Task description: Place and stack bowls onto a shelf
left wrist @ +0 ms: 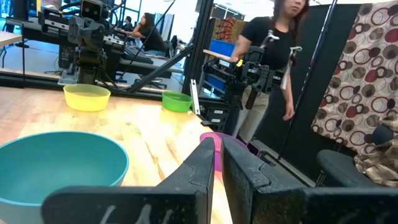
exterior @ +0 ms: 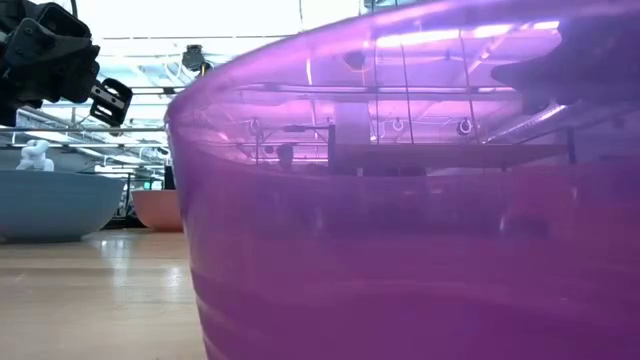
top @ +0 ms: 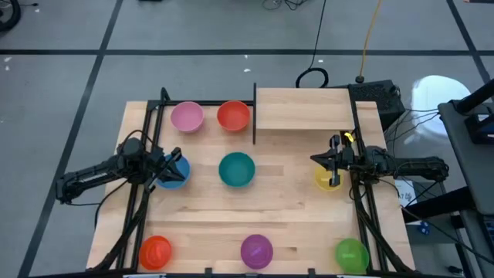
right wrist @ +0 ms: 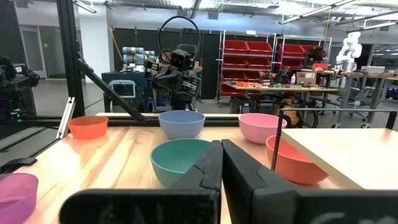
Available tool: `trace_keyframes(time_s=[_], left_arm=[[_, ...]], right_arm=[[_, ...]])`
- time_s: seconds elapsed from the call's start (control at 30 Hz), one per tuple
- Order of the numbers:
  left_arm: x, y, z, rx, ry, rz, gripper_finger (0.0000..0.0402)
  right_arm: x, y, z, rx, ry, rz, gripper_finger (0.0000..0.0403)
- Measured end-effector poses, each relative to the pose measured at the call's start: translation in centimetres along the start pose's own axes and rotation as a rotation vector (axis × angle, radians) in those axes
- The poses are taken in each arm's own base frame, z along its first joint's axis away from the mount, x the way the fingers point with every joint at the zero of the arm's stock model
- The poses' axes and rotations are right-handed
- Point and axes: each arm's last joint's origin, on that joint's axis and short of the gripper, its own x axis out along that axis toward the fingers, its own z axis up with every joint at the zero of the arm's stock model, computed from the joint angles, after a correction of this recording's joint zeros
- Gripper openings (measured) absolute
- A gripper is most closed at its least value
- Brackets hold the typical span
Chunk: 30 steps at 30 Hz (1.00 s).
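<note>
Eight bowls sit upright on the wooden table: pink (top: pixel 187 116), red (top: pixel 233 116), blue (top: pixel 177 174), teal (top: pixel 236 170), yellow (top: pixel 325 181), orange (top: pixel 155 251), purple (top: pixel 256 251) and green (top: pixel 351 253). The shelf (top: pixel 305 108), a light-wood board on black posts, stands at the far edge with nothing on it. My left gripper (top: pixel 171 161) (left wrist: pixel 216 165) hovers shut over the blue bowl, well above its rim in the low view (exterior: pixel 100 100). My right gripper (top: pixel 316 160) (right wrist: pixel 221 167) hovers shut over the yellow bowl (left wrist: pixel 87 97).
Black frame bars run along the table's left (top: pixel 147 154) and right (top: pixel 363 201) sides. The purple bowl (exterior: pixel 400 200) fills most of the low view. A person (left wrist: pixel 273 50) stands beyond the table. Bare wood lies between the middle and near rows of bowls.
</note>
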Motion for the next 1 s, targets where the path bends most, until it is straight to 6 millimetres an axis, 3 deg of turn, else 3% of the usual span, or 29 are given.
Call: trace_keyframes(time_s=[1.0], left_arm=[[0.00,0.00,0.00,0.000,0.000,0.000,0.0033]], right_arm=[[-0.01,-0.01,0.34,0.001,-0.035,-0.001,0.0000]])
